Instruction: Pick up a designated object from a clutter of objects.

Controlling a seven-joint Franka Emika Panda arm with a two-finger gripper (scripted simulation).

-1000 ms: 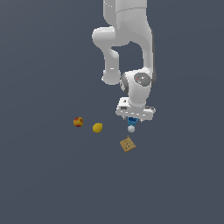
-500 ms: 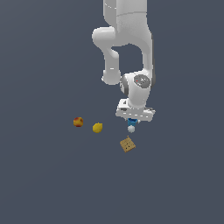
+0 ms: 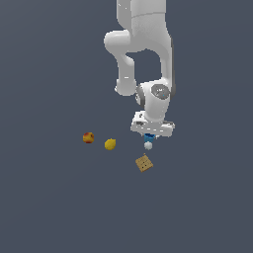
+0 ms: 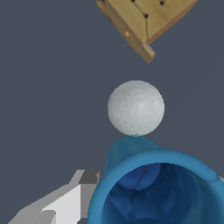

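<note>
The blue cup (image 4: 157,192) stands upright between my gripper's (image 4: 155,197) fingers, its open mouth facing the wrist camera. One grey finger (image 4: 65,201) lies against the cup's wall; the other shows only as a sliver at the picture's edge. In the exterior view the gripper (image 3: 149,135) points straight down over the cup (image 3: 149,137), which is mostly hidden by the hand. The tiny white ball (image 4: 136,107) sits just beside the cup, also seen in the exterior view (image 3: 148,146). The tan cracker-like box (image 3: 144,163) lies beyond the ball.
A yellow lemon (image 3: 110,144) and a red-yellow apple (image 3: 88,138) lie on the floor toward the exterior view's left, well apart from the gripper. The tan box (image 4: 146,22) lies tilted close to the ball.
</note>
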